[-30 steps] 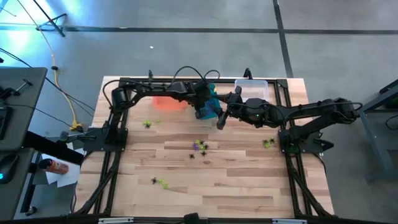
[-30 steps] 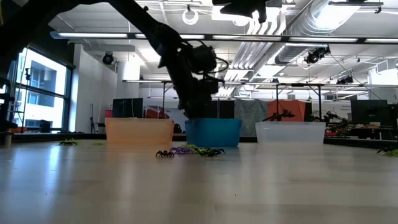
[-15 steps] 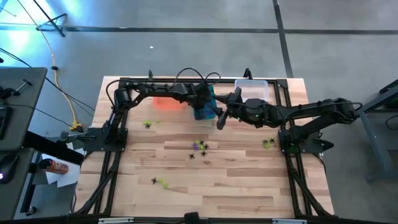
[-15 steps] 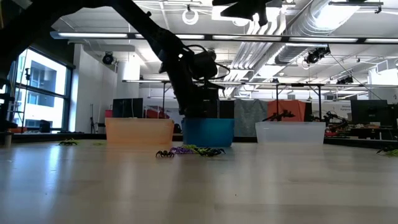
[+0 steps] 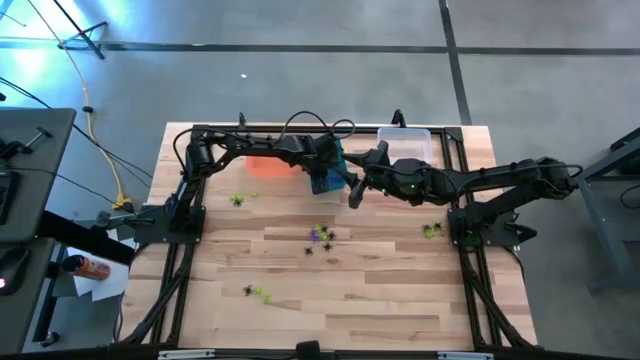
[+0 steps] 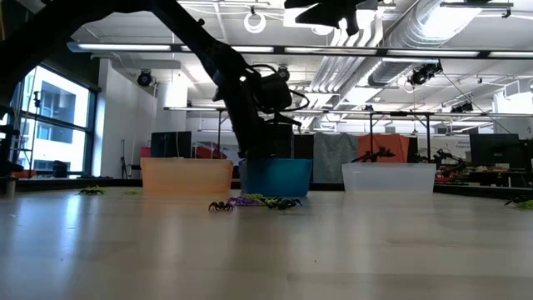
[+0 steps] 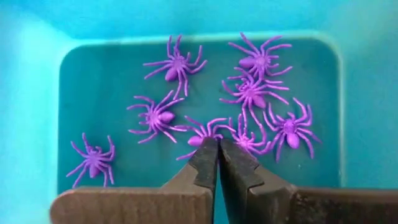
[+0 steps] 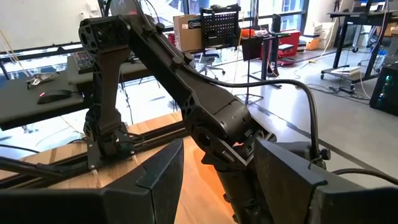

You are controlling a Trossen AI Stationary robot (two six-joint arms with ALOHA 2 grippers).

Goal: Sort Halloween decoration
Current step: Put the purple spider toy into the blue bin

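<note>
The Halloween decoration is small plastic spiders. Several purple ones (image 7: 252, 93) lie on the floor of the teal bin (image 7: 37, 112). My left gripper (image 7: 217, 144) reaches down into that bin (image 5: 335, 165), its fingers shut, with one purple spider (image 7: 200, 135) right at its tips. More spiders lie loose on the table: a mixed cluster (image 5: 320, 237) in the middle and green ones at the left (image 5: 237, 198), at the right (image 5: 432, 230) and near the front (image 5: 255, 293). My right gripper (image 5: 354, 194) hovers open just right of the teal bin, holding nothing. My left gripper points steeply down into the teal bin with its fingers shut. Its fingertips (image 7: 208, 149) stand right against a purple spider on the bin's floor. Whether they touch the spider or the floor, I cannot tell.
An orange bin (image 5: 268, 165) stands left of the teal one and a clear bin (image 5: 405, 145) right of it, all along the table's far edge. Black frame rails (image 5: 185, 250) run along both sides of the wooden table.
My left gripper has sunk a little deeper into the teal bin, fingers staying shut. In the low view the teal bin has shifted slightly toward the orange bin.
</note>
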